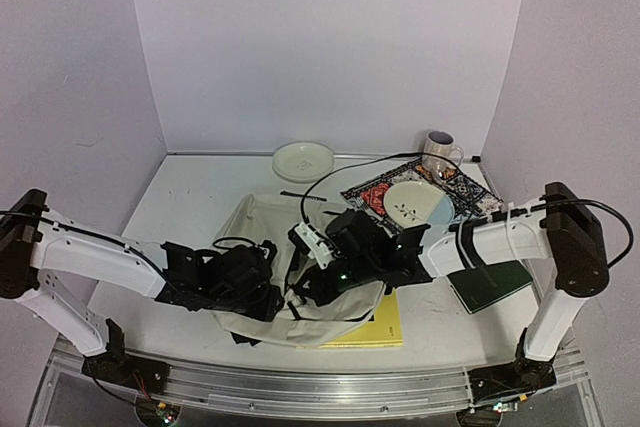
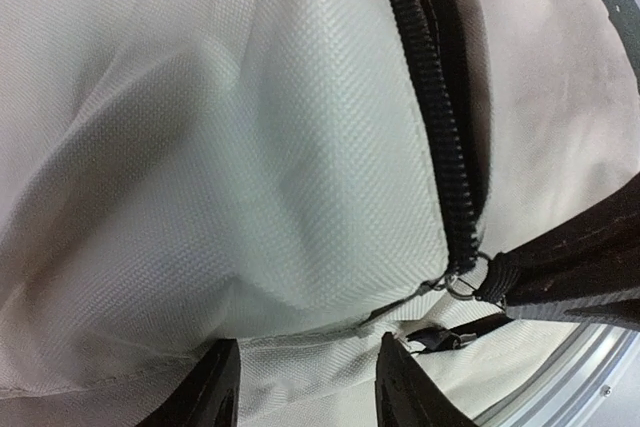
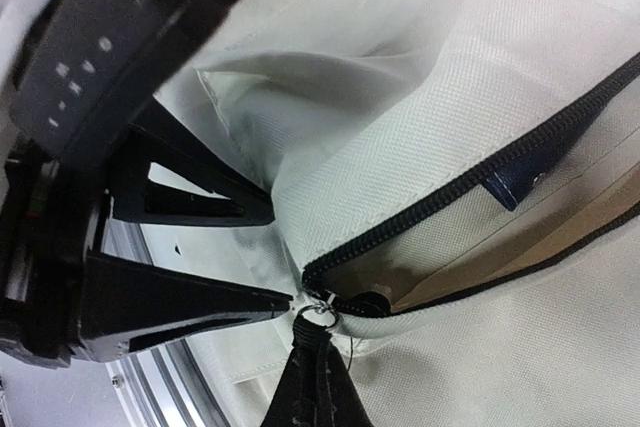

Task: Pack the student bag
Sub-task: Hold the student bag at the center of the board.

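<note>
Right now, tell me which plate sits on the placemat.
The white and pale-blue plate, near the mug, lies on the placemat; the plain cream plate sits on bare table farther left.

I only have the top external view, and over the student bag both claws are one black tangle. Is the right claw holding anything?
Observer: Yes. The right wrist view shows the right claw shut on the zipper pull of the student bag.
Operator: And the other one?
Observer: The left claw is open and empty just beside that pull.
Operator: Is the bag zipped up?
Observer: No. The zipper gapes beside the pull, showing the inside.
</note>
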Available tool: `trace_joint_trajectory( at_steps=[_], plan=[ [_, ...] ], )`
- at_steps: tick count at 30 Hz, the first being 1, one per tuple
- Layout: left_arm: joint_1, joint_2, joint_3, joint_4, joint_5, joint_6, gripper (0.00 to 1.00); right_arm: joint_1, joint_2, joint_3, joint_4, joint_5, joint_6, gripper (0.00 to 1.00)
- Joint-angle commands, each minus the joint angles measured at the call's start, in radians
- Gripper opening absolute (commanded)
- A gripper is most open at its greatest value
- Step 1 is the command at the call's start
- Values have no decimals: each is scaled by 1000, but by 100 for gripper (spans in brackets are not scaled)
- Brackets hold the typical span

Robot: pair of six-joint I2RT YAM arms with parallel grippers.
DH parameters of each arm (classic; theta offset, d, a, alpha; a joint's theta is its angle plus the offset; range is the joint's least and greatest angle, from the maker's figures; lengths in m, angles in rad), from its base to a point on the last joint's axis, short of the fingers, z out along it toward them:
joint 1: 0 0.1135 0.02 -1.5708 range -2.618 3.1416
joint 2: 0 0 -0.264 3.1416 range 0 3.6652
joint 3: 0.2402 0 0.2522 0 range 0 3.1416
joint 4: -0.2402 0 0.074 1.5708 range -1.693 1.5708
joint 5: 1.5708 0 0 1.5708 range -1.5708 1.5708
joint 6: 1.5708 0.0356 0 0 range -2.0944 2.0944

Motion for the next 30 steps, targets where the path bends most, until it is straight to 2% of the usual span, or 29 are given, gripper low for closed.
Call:
trace_joint_trajectory(
  at_steps=[1,10,14,19,26,30],
  plan=[
    [-25,50,31,16,-77,10,50,2,-53,74,-38,21,-24,0],
    [-65,92,15,131,-210,-33,52,3,-27,119,-50,-29,-23,0],
    [-65,109,-7,139,-236,-42,39,3,-41,122,-55,9,-32,0],
    [-66,107,-90,135,-176,-78,21,-18,-53,159,-91,140,-65,0],
    [-66,70,-220,123,-121,-157,9,-90,-34,216,-99,222,-77,0],
    [-66,30,-248,113,-120,-177,8,-121,-15,260,-109,221,-88,0]
  ],
)
